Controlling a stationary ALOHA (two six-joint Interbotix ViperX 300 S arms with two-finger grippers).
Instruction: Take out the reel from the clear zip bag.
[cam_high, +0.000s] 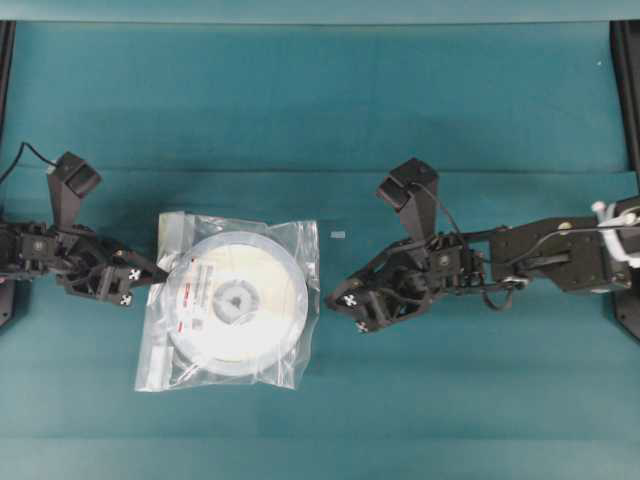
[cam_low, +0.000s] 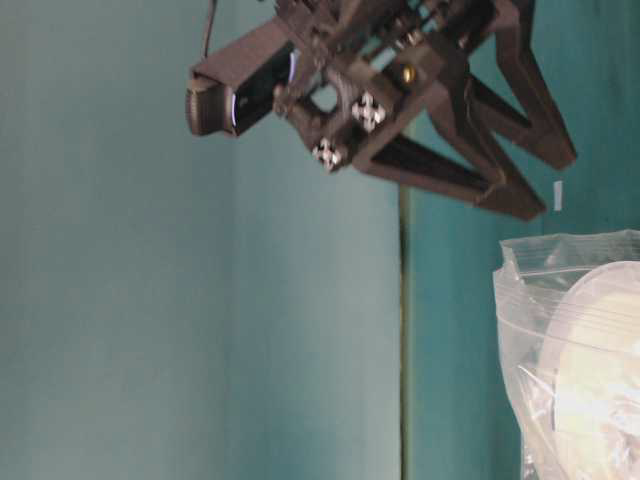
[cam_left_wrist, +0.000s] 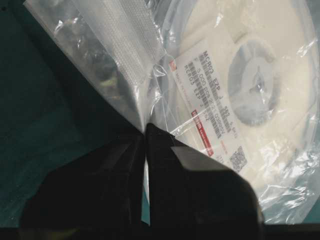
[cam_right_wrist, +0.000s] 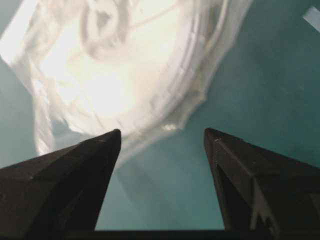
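Two grippers on ours: the left gripper (cam_high: 160, 271) is pinched tight on the clear zip bag (cam_high: 165, 345) at its 9 o'clock edge. We've got the reel (cam_high: 238, 300) inside it mid-table, and the right gripper (cam_high: 328, 300) spread wide, empty, near the bag's 3 o'clock side.

A robotics lab or test bench is suggested. A flat table (cam_high: 420, 90) is covered edge to edge with plain teal cloth, and two black robot arms, one on the left (cam_high: 60, 255) and one on the right (cam_high: 520, 255), are mounted at its opposite sides, each fitted with a small camera. Dark frame posts (cam_high: 626, 60) are seen at the table's edges. No household furnishings are shown.
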